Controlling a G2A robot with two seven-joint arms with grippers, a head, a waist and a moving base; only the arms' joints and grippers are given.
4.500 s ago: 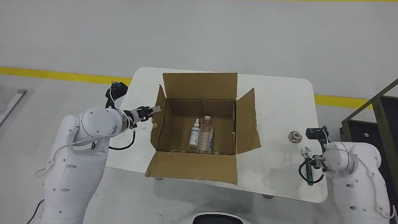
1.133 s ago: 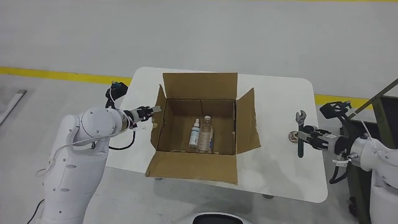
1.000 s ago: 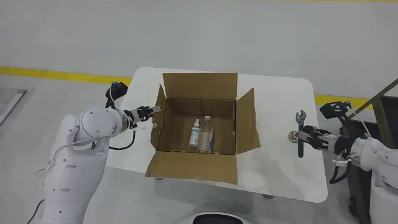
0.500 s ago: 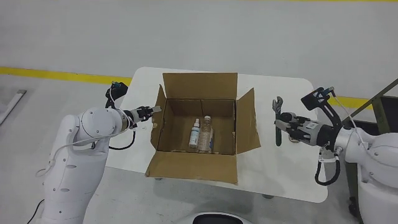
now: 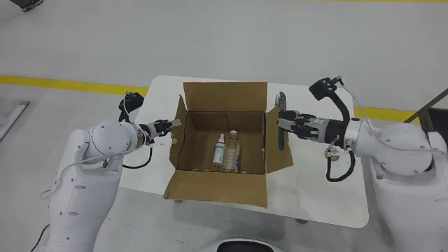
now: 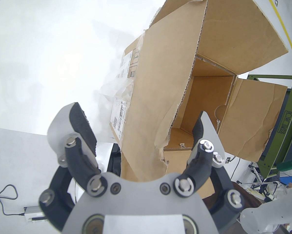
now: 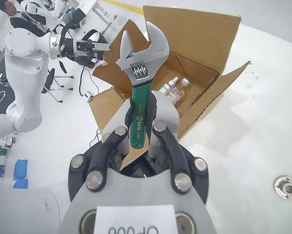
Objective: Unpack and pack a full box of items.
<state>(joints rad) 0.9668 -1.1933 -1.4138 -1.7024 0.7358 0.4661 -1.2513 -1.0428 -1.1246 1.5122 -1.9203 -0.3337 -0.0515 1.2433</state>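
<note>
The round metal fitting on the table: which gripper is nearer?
Right. The right gripper, holding the wrench, is by the box flap nearest the fitting; the left gripper is at the opposite flap, across the box.

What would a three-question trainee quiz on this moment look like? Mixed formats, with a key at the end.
1. True or false: the right pincer is shut on the green handle of the wrench.
2. What lies inside the box?
A) bottles
B) a hammer
C) a roll of tape
3. Fill in the gap: the left pincer is open, with a cardboard ____ of the box between its fingers.

Key:
1. True
2. A
3. flap
</note>
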